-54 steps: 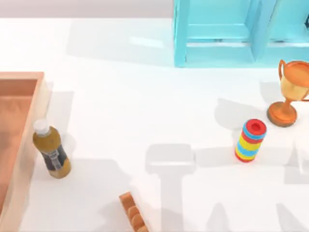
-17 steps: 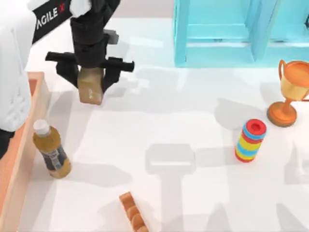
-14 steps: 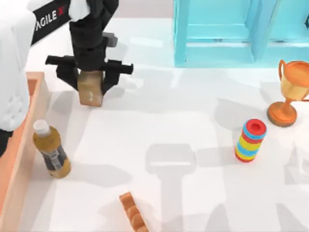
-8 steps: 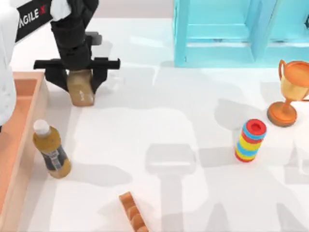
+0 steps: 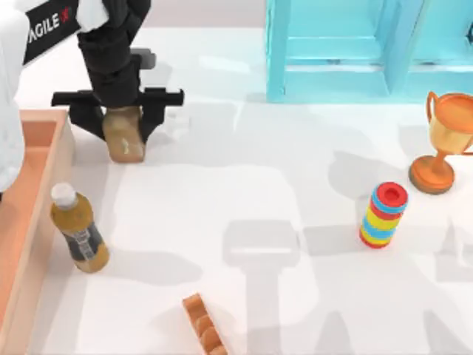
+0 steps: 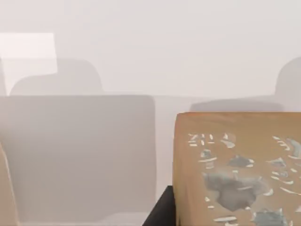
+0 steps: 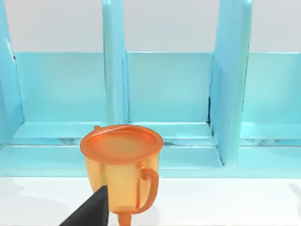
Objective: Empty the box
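Box of light orange-brown wood (image 5: 29,200) lies at nine o'clock on the white desk (image 5: 244,192). Left pincer (image 5: 122,122), at eleven o'clock, grips a small tan block (image 5: 123,133). A slanted release may topple the block back against the rim.

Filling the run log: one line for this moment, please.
left claw: shut on tan block, over table right of box | bottle: upright outside box | right arm: facing trophy

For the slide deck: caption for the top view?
Left gripper holds a tan block beside the box.
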You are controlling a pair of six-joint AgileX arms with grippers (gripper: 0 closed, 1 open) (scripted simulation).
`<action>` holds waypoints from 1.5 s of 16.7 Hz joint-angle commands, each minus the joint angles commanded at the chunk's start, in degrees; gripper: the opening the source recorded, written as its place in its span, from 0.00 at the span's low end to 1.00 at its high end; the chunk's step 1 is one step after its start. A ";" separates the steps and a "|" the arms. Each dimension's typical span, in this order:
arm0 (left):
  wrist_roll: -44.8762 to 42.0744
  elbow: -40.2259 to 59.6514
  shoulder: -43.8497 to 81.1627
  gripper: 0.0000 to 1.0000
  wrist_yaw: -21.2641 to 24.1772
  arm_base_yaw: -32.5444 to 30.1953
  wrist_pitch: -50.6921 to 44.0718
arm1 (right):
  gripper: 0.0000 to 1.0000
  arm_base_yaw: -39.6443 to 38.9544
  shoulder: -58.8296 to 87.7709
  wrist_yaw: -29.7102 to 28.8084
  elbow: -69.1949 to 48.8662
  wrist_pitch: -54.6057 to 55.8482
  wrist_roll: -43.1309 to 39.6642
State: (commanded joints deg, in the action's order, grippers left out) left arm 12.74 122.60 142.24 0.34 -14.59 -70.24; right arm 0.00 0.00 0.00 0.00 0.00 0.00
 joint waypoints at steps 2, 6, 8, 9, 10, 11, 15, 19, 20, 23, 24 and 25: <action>0.00 0.00 0.00 0.53 0.00 0.00 0.00 | 1.00 0.00 0.00 0.00 0.00 0.00 0.00; 0.00 0.00 0.00 0.83 0.00 0.00 0.00 | 1.00 0.00 0.00 0.00 0.00 0.00 0.00; 0.00 0.00 0.00 0.98 0.00 0.00 0.00 | 1.00 0.00 0.00 0.00 0.00 0.00 0.00; 0.00 0.00 0.00 1.00 0.00 0.00 0.00 | 1.00 0.00 0.00 0.00 0.00 0.00 0.00; 0.00 0.00 0.00 1.00 0.00 0.00 0.00 | 1.00 0.00 0.00 0.00 0.00 0.00 0.00; 0.00 0.00 0.00 1.00 0.00 0.00 0.00 | 1.00 0.00 0.00 0.00 0.00 0.00 0.00; 0.00 0.00 0.00 1.00 0.00 0.00 0.00 | 1.00 0.00 0.00 0.00 0.00 0.00 0.00; -0.13 0.32 0.32 1.00 -0.89 -1.00 -0.34 | 1.00 0.00 0.00 0.00 0.00 0.00 0.00; -0.32 0.90 0.81 1.00 -2.21 -2.18 -0.95 | 1.00 0.00 0.00 0.00 0.00 0.00 0.00; -1.25 5.48 2.82 1.00 -6.40 -6.12 -5.15 | 1.00 0.00 0.00 0.00 0.00 0.00 0.00; -1.54 7.96 3.45 1.00 -6.84 -6.95 -7.32 | 1.00 0.00 0.00 0.00 0.00 0.00 0.00; -1.73 10.72 4.01 1.00 -6.80 -7.30 -9.71 | 1.00 0.00 0.00 0.00 0.00 0.00 0.00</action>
State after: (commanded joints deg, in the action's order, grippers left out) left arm 11.01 133.32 146.24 -6.46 -21.89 -79.94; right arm 0.00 0.00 0.00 0.00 0.00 0.00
